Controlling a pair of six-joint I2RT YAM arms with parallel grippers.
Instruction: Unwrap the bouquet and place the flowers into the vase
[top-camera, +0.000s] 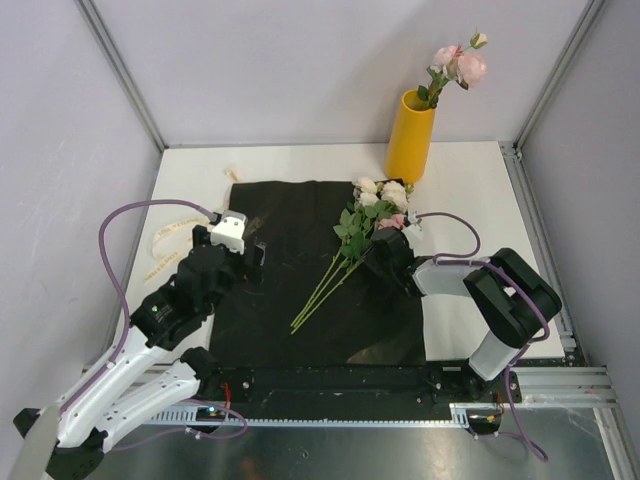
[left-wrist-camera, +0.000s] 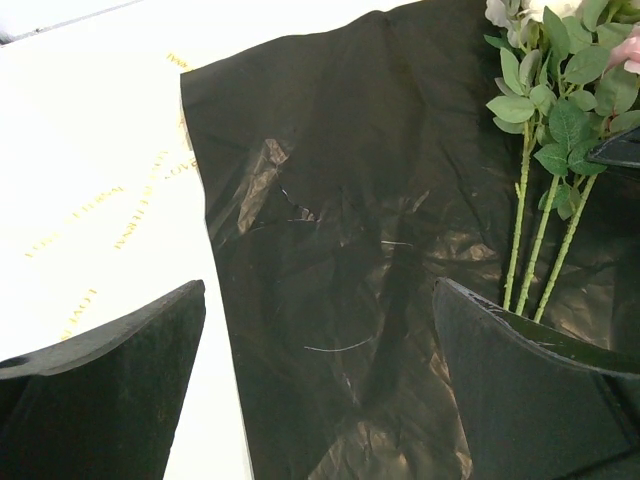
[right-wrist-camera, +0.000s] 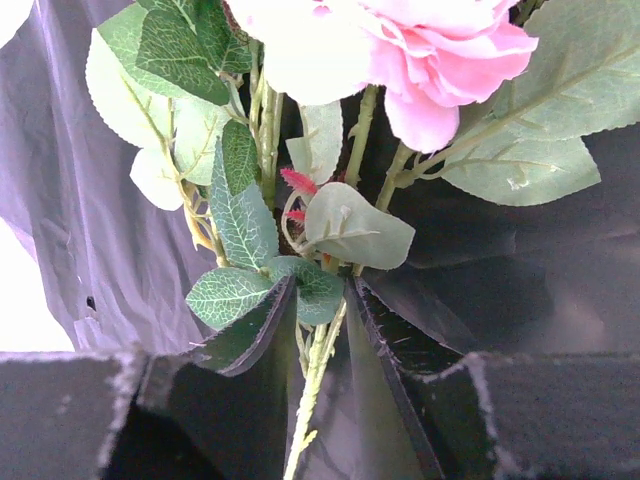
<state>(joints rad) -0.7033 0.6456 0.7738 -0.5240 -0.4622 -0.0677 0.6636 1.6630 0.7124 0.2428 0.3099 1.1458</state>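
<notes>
The black wrapping sheet (top-camera: 290, 250) lies opened out flat across the middle of the white worktop (top-camera: 470, 180), and its near side reaches the near edge. The flowers (top-camera: 375, 205) lie on the right part of the sheet. Their cream and pink heads point toward the far edge and their long green stems (top-camera: 325, 290) slant back toward the near-left corner. The mustard-yellow vase (top-camera: 410, 138) stands upright at the far edge, toward the far-right corner, just beyond the sheet. A pink spray (top-camera: 458, 65) already stands in it, leaning right.

The cream ribbon (top-camera: 170, 240), printed with gold lettering, lies loose on the bare worktop near the left edge, beside the sheet.

The left claw (left-wrist-camera: 318, 300) hangs over the left part of the sheet. Its fingers are spread wide apart with nothing between them but the crinkled black film below.

The right claw (right-wrist-camera: 320, 295) is at the flowers, just under the leaves. Its two fingers (right-wrist-camera: 385, 340) are drawn in to a narrow V with the stems running between them, and a leaf lies against the left fingertip. I cannot tell whether they pinch the stems or only flank them.
</notes>
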